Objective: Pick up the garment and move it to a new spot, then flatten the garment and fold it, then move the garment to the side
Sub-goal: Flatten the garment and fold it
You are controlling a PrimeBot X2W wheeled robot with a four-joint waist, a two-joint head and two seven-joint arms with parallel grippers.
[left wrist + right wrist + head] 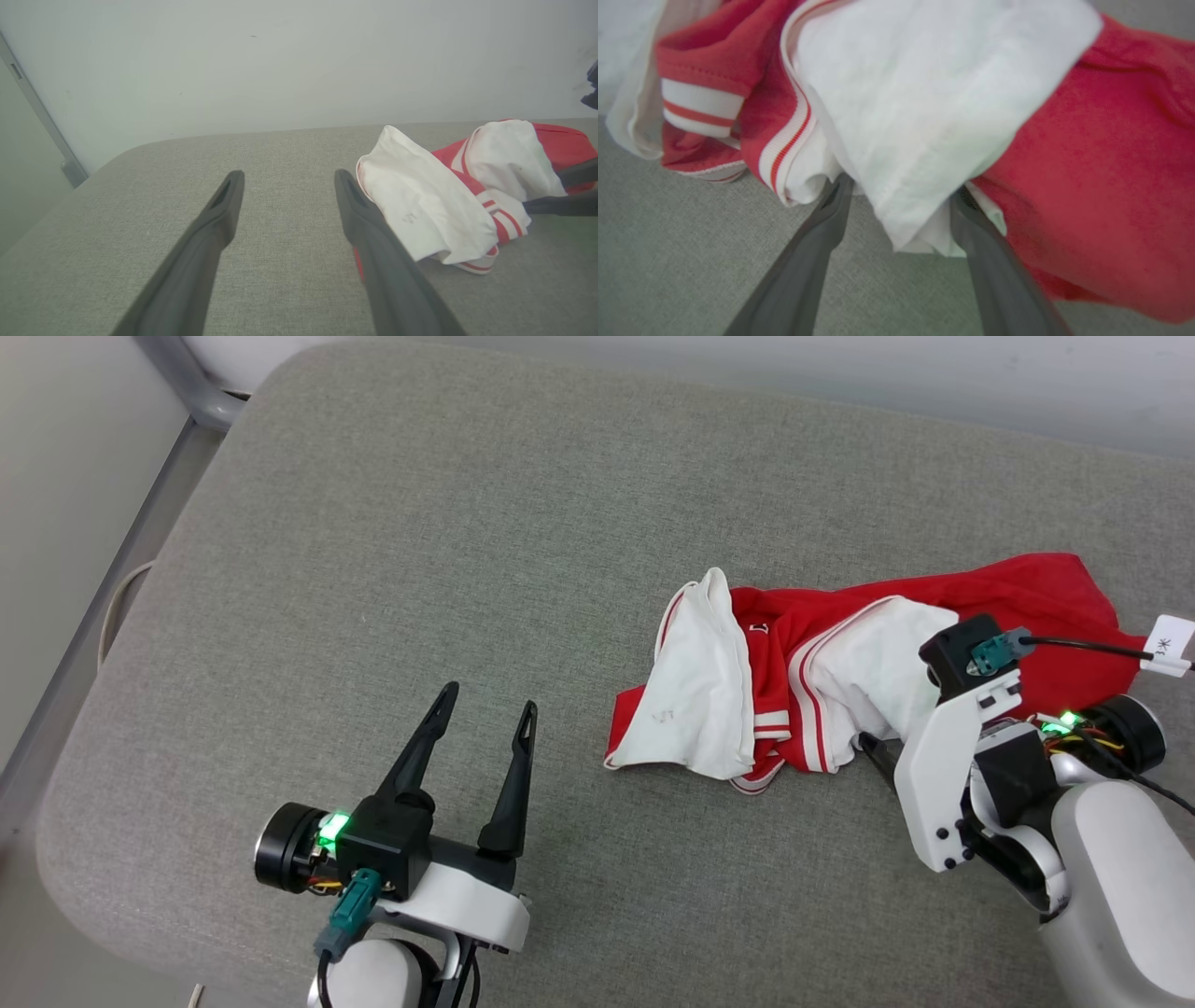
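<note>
Head view | crumpled garment on woven grey cushion; left gripper wide; right gripper wide, straddling sleeve

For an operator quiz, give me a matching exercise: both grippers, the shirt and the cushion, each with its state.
1. left dark-fingered gripper
2. right dark-fingered gripper
3. red jersey T-shirt, white sleeves
4. grey fabric cushion

A. crumpled heap
B. open, astride white fold
C. lies under everything
D. open over bare cushion

Pairs: 1-D, 2-B, 3-A, 4-C

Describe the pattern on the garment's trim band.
The trim is white with a thin red stripe; the right wrist view shows it best.
</note>
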